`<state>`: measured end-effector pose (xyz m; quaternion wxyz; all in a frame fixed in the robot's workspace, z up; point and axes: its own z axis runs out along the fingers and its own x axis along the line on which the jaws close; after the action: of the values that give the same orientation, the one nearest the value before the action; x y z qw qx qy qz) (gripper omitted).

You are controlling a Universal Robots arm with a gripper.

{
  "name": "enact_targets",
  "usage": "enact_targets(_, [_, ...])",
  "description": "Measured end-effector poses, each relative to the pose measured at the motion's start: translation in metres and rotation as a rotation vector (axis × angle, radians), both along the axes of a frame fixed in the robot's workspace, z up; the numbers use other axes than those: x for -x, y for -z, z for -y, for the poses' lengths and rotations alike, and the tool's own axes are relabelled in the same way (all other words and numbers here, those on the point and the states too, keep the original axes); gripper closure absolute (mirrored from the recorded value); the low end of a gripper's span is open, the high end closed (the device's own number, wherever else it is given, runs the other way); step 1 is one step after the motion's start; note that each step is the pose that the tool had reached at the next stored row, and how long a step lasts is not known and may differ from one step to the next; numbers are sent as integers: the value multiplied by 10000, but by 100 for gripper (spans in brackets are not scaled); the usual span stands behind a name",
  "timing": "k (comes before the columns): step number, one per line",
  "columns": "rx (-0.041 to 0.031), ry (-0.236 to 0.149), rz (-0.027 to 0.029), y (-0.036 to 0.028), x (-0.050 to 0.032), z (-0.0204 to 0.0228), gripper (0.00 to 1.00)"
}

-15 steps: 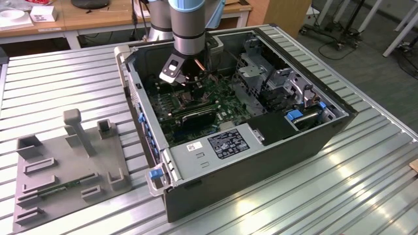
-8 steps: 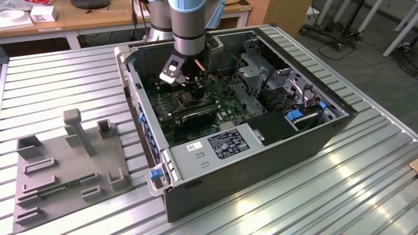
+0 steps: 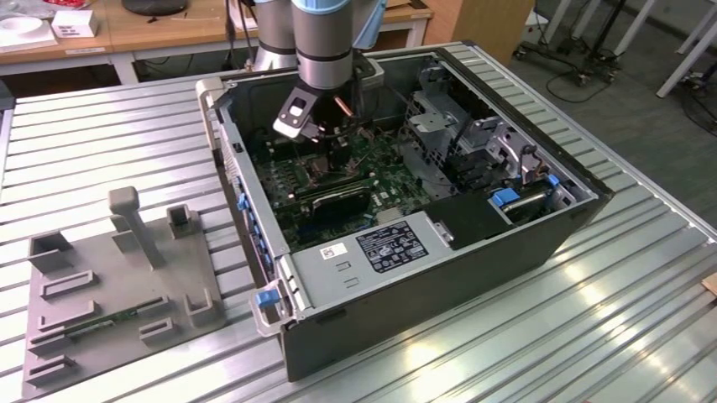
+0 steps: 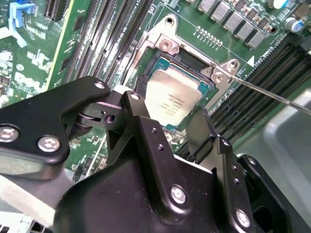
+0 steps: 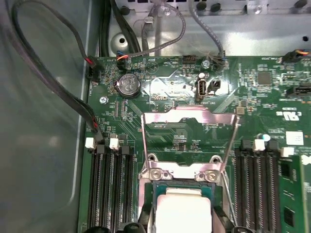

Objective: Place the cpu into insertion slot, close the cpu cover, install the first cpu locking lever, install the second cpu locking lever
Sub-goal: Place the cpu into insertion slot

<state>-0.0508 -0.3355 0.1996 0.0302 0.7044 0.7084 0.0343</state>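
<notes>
The cpu (image 4: 176, 97) is a pale silver square chip lying level over the open socket on the green motherboard; it appears too in the first wrist view (image 5: 182, 208). My gripper (image 4: 170, 109) straddles it, black fingers (image 4: 137, 104) pressed against two opposite edges. From outside, the gripper (image 3: 319, 134) is low inside the computer case. The cpu cover (image 5: 189, 115), a silvery frame, is swung open and stands tilted up behind the socket, away from the chip. Both thin wire locking levers (image 5: 233, 145) (image 5: 144, 145) are released; one lever (image 4: 272, 94) sticks out past the socket corner.
Dark memory slots (image 5: 109, 189) (image 5: 257, 184) flank the socket. A coin battery (image 5: 127, 85) and black cables (image 5: 48, 73) sit beyond the cover. The case holds a white-labelled grey box (image 3: 375, 248) and a drive cage (image 3: 448, 134). A grey fixture plate (image 3: 112, 285) lies on the table.
</notes>
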Motion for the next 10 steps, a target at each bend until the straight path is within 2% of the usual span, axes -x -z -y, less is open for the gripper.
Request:
enact_targets(6, [0,0,0,-88,0,0,41])
enact_targets(10, [1,0,-1,-181,0,0,41])
